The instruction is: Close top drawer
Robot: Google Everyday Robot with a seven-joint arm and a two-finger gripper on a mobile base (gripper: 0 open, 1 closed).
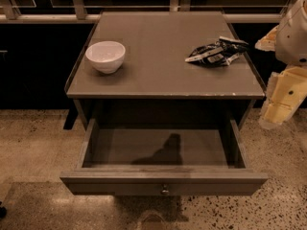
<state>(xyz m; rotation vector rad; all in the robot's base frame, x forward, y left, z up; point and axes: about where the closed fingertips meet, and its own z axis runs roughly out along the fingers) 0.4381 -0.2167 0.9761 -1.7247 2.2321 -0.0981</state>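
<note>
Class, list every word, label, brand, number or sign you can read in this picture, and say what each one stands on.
No text here can be read.
Crumpled bag on the cabinet top: pale print on black, too blurred to read.
White bowl: no marking.
Top drawer, standing open, and its knob: no label.
Gripper, at the right edge beside the cabinet: no lettering shows.

The floor (33, 138) is speckled and shiny. A grey table (158, 56) stands by a dark wall (33, 66) with a pale rail (43, 18).
</note>
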